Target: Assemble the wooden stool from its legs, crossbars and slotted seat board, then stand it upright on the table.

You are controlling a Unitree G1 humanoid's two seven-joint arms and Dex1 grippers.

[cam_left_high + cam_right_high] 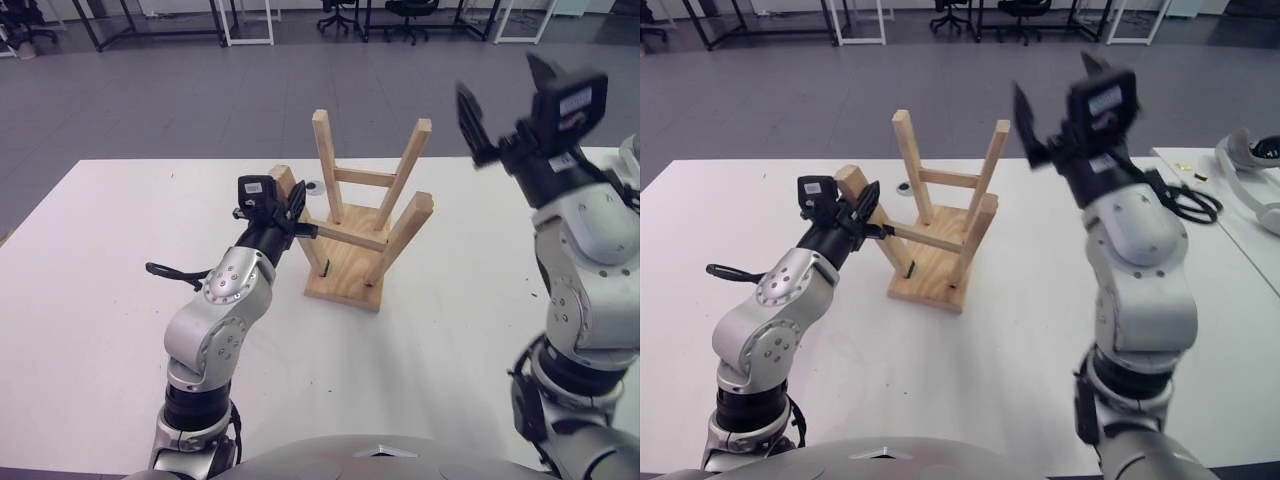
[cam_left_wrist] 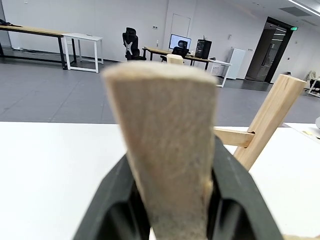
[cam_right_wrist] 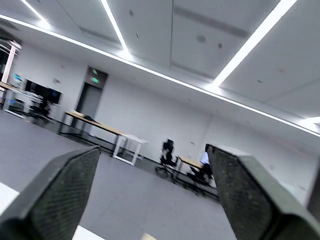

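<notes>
The wooden stool (image 1: 346, 278) rests upside down on the white table (image 1: 110, 250), its seat board down and its legs pointing up, joined by crossbars (image 1: 365, 178). My left gripper (image 1: 290, 215) is shut on the top of the near left leg (image 2: 165, 145); in the left wrist view the black fingers (image 2: 112, 200) press on both sides of it. My right gripper (image 1: 505, 100) is held high to the right of the stool, well apart from it. It is open, its fingers (image 3: 55, 200) spread wide with nothing between them.
A small round ring (image 1: 316, 186) lies on the table just behind the stool. A black cable (image 1: 170, 270) lies left of my left arm. At the right, a neighbouring table (image 1: 1240, 215) holds a white headset (image 1: 1252, 160).
</notes>
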